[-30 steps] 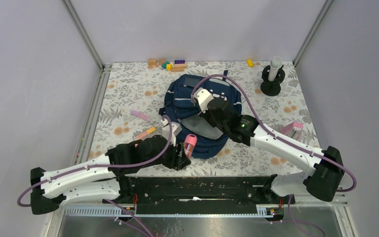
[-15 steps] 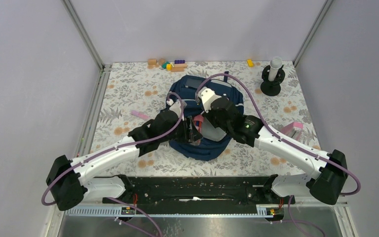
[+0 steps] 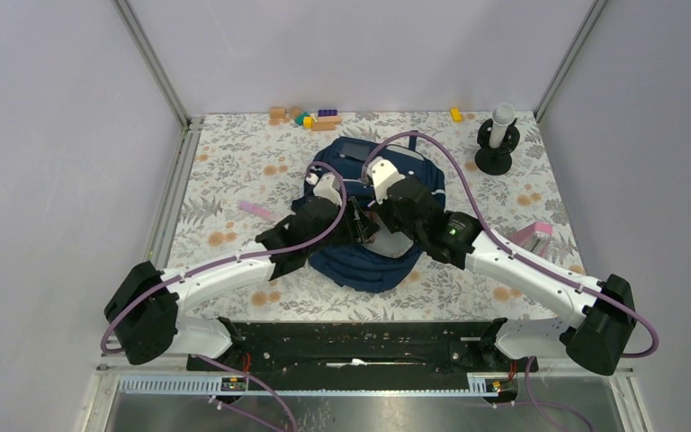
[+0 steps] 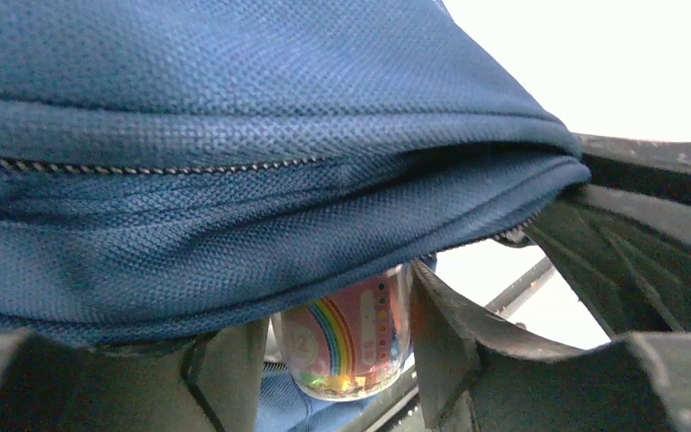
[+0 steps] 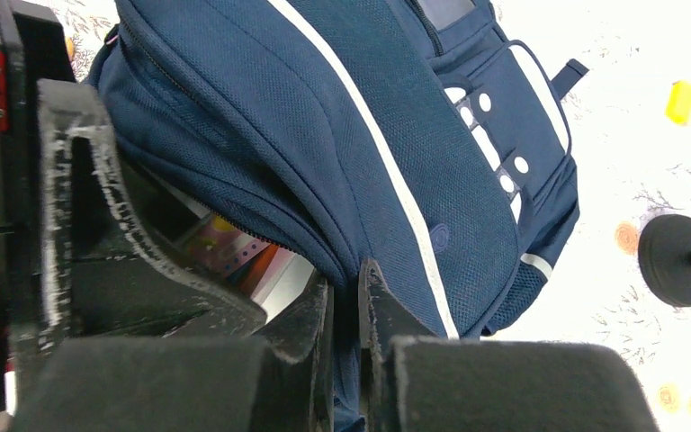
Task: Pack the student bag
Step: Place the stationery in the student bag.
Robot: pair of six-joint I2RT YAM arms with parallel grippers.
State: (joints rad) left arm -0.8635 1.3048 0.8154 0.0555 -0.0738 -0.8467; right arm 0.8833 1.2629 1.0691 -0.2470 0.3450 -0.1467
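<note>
Bag look: student bag, navy woven fabric, pale stripe down the front, white dotted patches, zip teeth along the opening; biggest item here.
Bag pos: mid table, nearer far edge than near edge.
R tool: right gripper fingers pressed together on bag's opening rim, fabric pinched btwn them.
L tool: left gripper clamped on rainbow-label tube, at bag mouth under the flap.
Hidden: tube's top end under flap; bag centre covered by both arms in top view; colourful item inside bag, can't ID.
Cut off: bag's lower end, R wrist view.
Others: blocks at far edge; black stand near far-right corner; pink stick left of bag.
</note>
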